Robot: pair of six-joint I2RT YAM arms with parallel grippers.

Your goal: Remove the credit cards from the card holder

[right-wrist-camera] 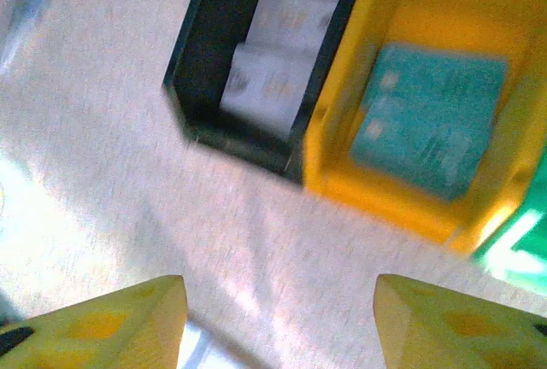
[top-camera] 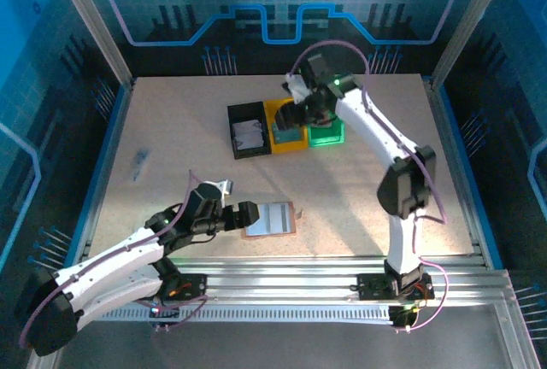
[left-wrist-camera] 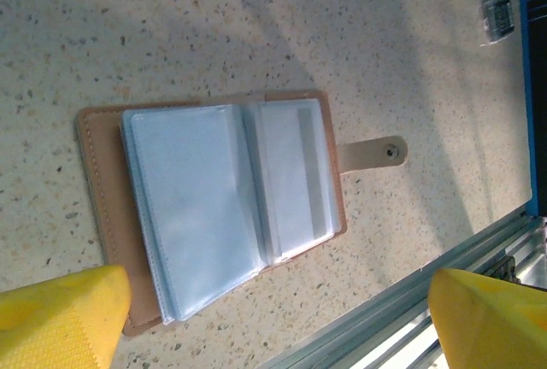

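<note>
Card holder [top-camera: 272, 219] lies open flat on the table [top-camera: 171, 130], near the front edge, just ahead of the left arm. From the left wrist we see it [left-wrist-camera: 214, 207] face up: tan cover underneath, pale blue clear pockets [left-wrist-camera: 188, 207] fanned across it, snap tab [left-wrist-camera: 376, 154] sticking out on the tabletop. The right-hand pocket shows a grey strip down one side; we cannot tell if that is a card.

Left gripper [top-camera: 245, 215] hovers at the holder's near-left edge. Its yellow fingers [left-wrist-camera: 60, 313] stand wide apart, nothing between them, holder lying below the gap [left-wrist-camera: 278, 284].

Credit cards sit well apart from the holder, in the bins at the back of the table. Two pale cards [right-wrist-camera: 273, 53] overlap in the black bin [right-wrist-camera: 197, 53]. A teal card [right-wrist-camera: 432, 125] lies in the yellow bin [right-wrist-camera: 359, 172] beside it. A green bin [right-wrist-camera: 521, 249] touches the yellow one on the far side. From above we note the same row: black [top-camera: 235, 134], yellow [top-camera: 275, 111], green [top-camera: 329, 137].

Right gripper [top-camera: 292, 118] hangs over the yellow bin. Wrist view is blurred, but its fingers [right-wrist-camera: 111, 326] are parted and empty [right-wrist-camera: 278, 301].

A small dark item [top-camera: 138, 164] rests alone on the right of the table.
</note>
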